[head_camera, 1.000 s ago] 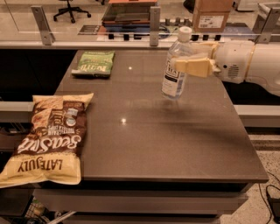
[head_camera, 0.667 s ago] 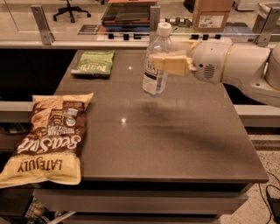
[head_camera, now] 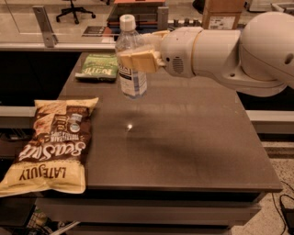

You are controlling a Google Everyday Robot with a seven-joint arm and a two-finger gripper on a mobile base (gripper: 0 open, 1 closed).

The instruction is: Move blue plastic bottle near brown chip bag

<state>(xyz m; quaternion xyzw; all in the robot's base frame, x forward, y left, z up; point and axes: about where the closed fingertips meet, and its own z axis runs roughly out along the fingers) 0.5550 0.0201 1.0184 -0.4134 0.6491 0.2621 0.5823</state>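
Observation:
The blue plastic bottle (head_camera: pixel 132 69) is clear with a white cap and white label. It hangs upright above the dark table (head_camera: pixel 183 137), left of the table's middle. My gripper (head_camera: pixel 138 57) comes in from the right on a white arm and is shut on the bottle's upper body, with a tan finger (head_camera: pixel 138 59) across its front. The brown chip bag (head_camera: pixel 53 144), printed "Late July Sea Salt", lies flat on the table's near left corner, partly over the edge. The bottle is up and to the right of the bag, apart from it.
A smaller green snack bag (head_camera: pixel 98 66) lies at the table's far left, just left of the bottle. A counter with a metal post (head_camera: pixel 45 25) runs behind the table. Cardboard box (head_camera: pixel 223 13) at the back right. Floor and cables lie right of the table.
My gripper has carried the bottle leftward over the table, toward the chip bag side, still held upright above the surface.

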